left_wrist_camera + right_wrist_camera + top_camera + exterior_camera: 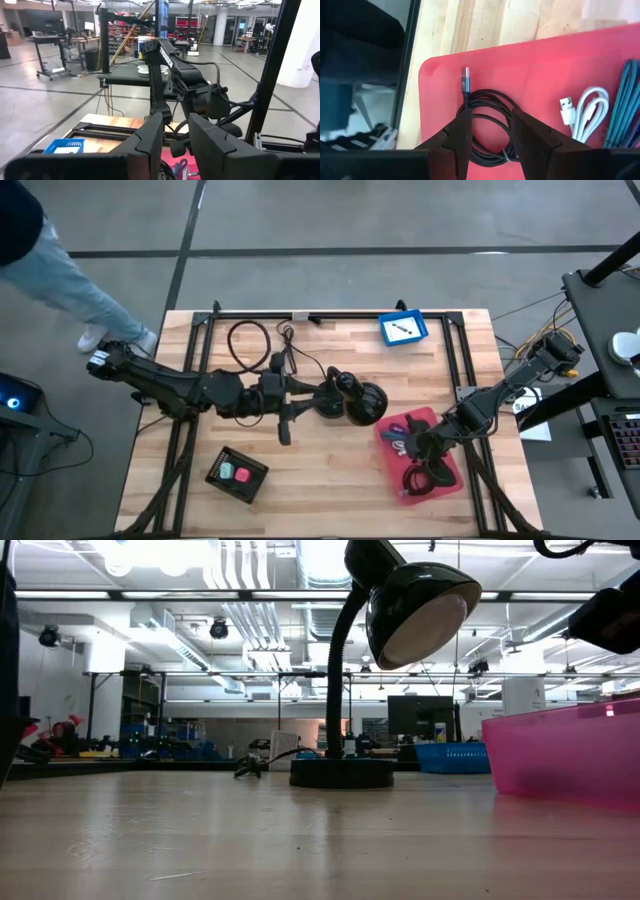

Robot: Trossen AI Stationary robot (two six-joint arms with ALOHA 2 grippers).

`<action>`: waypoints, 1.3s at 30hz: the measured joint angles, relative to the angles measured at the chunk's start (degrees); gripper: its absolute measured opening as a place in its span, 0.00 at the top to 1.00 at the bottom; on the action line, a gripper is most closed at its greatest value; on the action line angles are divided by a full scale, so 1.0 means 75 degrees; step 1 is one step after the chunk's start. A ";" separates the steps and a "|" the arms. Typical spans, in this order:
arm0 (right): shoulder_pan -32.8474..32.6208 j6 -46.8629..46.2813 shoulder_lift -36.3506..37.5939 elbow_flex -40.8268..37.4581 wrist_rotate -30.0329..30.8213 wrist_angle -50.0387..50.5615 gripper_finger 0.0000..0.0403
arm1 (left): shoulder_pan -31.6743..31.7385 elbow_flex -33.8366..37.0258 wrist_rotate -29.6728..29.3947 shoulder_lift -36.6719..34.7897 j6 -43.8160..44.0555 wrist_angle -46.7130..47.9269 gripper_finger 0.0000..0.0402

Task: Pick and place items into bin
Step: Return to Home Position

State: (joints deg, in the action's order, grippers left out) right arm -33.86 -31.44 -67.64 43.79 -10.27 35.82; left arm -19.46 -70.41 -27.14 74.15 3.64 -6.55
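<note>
My right tool (491, 119) hangs with fingers apart and empty over the pink bin (530, 65), where the coiled black cable (490, 154) lies. My left tool (176, 121), slightly apart, hovers above the counter (330, 480) beside the lamp (365, 402).

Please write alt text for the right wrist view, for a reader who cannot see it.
The right pincer hangs open over a pink bin, above a coiled black cable lying inside it. A white cable and a teal braided cable lie in the bin too, and the wooden table shows beyond.
</note>
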 joint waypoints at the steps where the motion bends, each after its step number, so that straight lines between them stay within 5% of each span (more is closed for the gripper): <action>1: 0.0001 0.0176 0.0000 0.0000 -0.0002 0.0001 0.70 | 0.0000 0.0000 -0.0002 0.0000 0.0013 0.0002 0.80; 15: 0.0217 0.2430 0.0000 0.0000 0.0194 0.0226 0.76 | 0.0002 0.0000 -0.1039 -0.0020 0.0000 -0.0067 0.80; 24: 0.0589 0.2379 0.0003 0.0000 0.0320 0.0226 0.77 | 0.0000 0.0000 -0.1120 -0.0106 -0.0532 -0.0005 0.80; 39: 0.0640 0.0720 0.0003 0.0000 0.2000 0.0123 0.78 | 0.0279 0.0139 0.0822 -0.1422 -0.0943 0.1433 0.80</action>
State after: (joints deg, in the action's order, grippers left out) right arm -29.05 -26.05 -67.61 43.79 4.73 36.75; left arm -17.37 -69.37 -20.97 63.48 -3.43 4.20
